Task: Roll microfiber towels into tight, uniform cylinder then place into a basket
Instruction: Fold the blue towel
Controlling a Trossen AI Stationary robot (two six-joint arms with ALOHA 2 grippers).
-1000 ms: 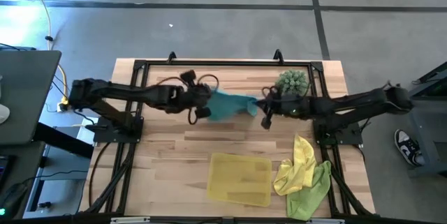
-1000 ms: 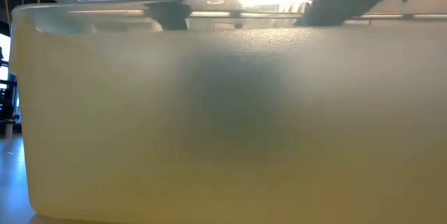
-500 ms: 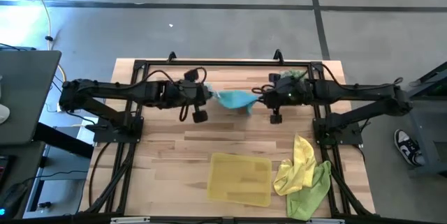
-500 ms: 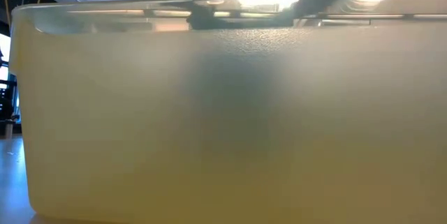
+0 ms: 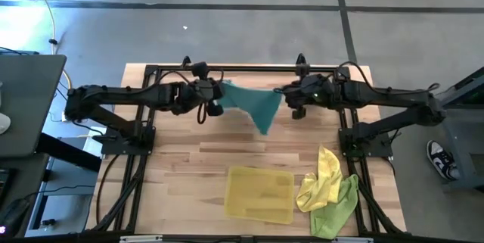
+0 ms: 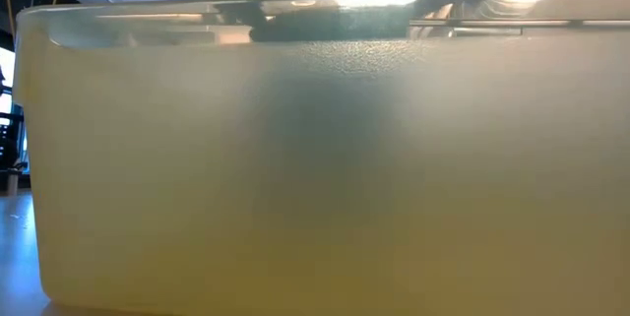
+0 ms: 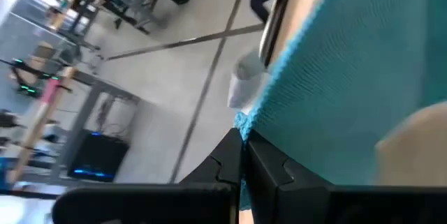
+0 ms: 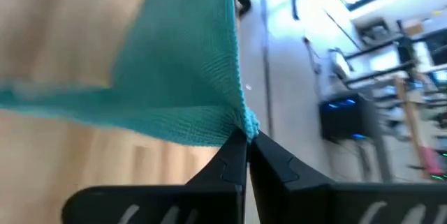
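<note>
The two arms are holding the teal towel (image 5: 253,104) in the air above the far part of the wooden table (image 5: 181,167). The left gripper (image 5: 219,91) is pinching one upper corner of this towel, and its fingers (image 7: 230,161) are pressed together on the cloth edge. The right gripper (image 5: 286,94) is pinching the opposite upper corner, and its fingers (image 8: 262,155) are also closed tight on the cloth. Between the two grippers the towel is hanging spread, and its lower part is coming to a point toward the near side of the table.

The yellow towel (image 5: 321,176) is lying crumpled on the near right part of the table, and the lime green towel (image 5: 338,207) is lying just beside it, touching it and partly under it. The basket (image 5: 261,194) is sitting flat on the near middle of the table, just to the left of these two towels and well apart from the teal towel. In the low view the pale yellow wall of the basket (image 6: 315,178) is filling almost the whole picture, and only dark parts of the arms are showing above its rim.
</note>
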